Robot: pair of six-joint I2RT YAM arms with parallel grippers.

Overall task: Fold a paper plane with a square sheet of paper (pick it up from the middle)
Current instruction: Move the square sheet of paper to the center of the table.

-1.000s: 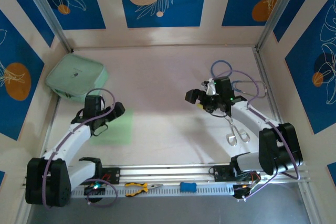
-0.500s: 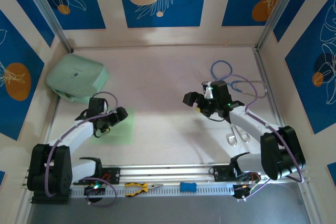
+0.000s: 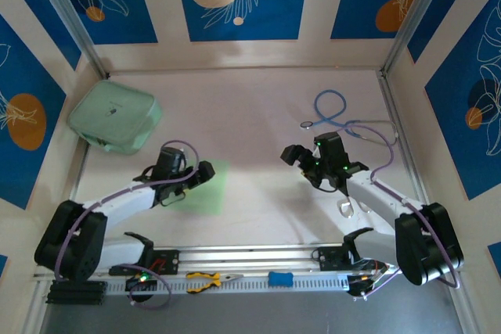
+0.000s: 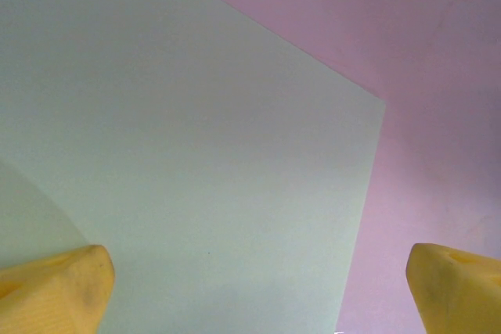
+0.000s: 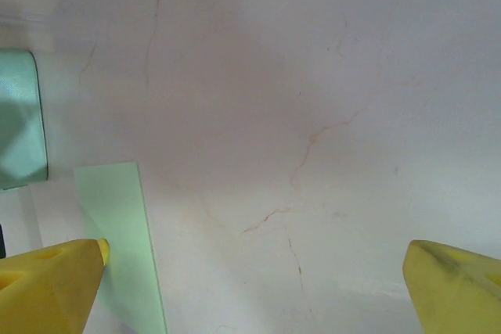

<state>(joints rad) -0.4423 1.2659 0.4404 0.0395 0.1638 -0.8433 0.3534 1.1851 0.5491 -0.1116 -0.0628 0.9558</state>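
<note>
The square sheet of paper (image 3: 213,190) lies flat on the pale table, thin and light green. My left gripper (image 3: 202,173) is low over its middle, toward the right. In the left wrist view the sheet (image 4: 196,154) spreads under my left gripper (image 4: 258,291); the yellow fingertips (image 4: 55,287) stand wide apart, open, with nothing held. My right gripper (image 3: 292,154) hangs to the right of the sheet, apart from it. In the right wrist view a strip of the sheet (image 5: 117,232) lies by the left fingertip (image 5: 47,283), and my right gripper (image 5: 254,287) is open over bare table.
A mint-green zip pouch (image 3: 113,119) lies at the back left, and shows again (image 5: 19,123). A stethoscope (image 3: 337,111) lies at the back right and scissors (image 3: 348,207) under the right arm. Pliers (image 3: 207,278) and a blue tool (image 3: 279,278) rest on the front rail.
The left arm has reached to the right and the green sheet has slid right with it. The right gripper has come nearer and lower.
</note>
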